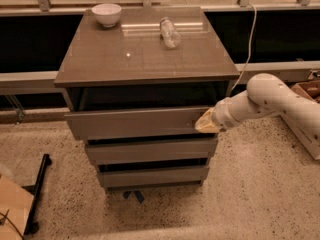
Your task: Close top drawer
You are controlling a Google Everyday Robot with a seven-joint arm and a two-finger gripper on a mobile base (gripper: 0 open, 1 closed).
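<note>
The top drawer [135, 122] has a flat grey-brown front and stands slightly out from the cabinet [145, 59], with a narrow dark gap behind its front. My gripper [206, 123] is at the end of the white arm coming from the right. It presses against the right end of the drawer front. Two shorter drawers sit below, the middle drawer [150, 149] and the bottom drawer [152, 175].
A white bowl [106, 14] and a clear bottle [170, 32] lying on its side rest on the cabinet top. A white cable [248, 39] hangs at the right. A cardboard box [307, 91] is at the far right, a black stand [37, 194] at the lower left.
</note>
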